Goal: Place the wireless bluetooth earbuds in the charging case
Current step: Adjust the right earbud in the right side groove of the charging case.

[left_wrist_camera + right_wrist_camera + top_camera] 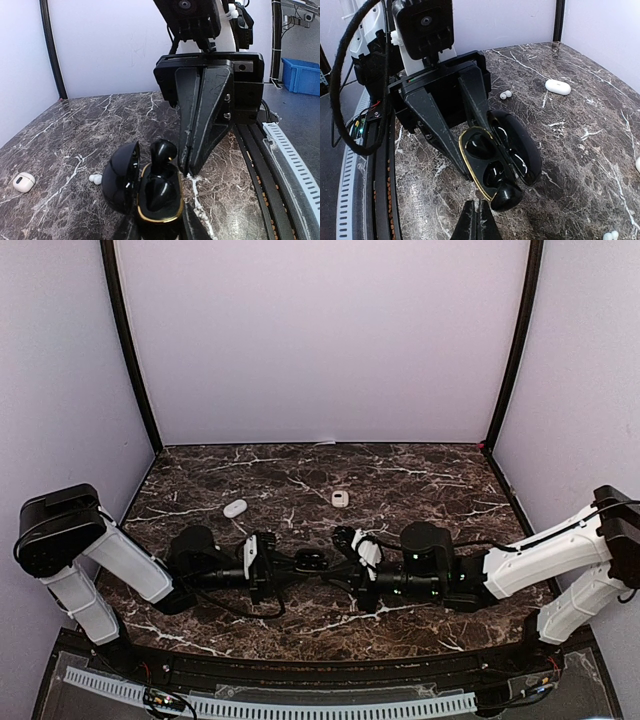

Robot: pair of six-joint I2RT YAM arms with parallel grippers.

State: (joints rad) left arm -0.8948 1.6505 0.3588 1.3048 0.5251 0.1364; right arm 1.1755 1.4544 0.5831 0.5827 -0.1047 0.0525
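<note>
Case of glossy black plastic with gold rim (121,177), its lid open, is gripped by the left tool (479,149) near the middle of the near edge of the dark marble surface (420,480). A black earbud (162,150) is seen at the case's end, just beside the closed right tool (189,170). Tiny white earbuds (505,94) are seen lying on the surface near a white oval case (557,86).

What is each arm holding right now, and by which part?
The left gripper holds the open black case by the sides of its base. The right gripper looks shut on nothing, its tips beside the black earbud sticking out of the case.
</note>
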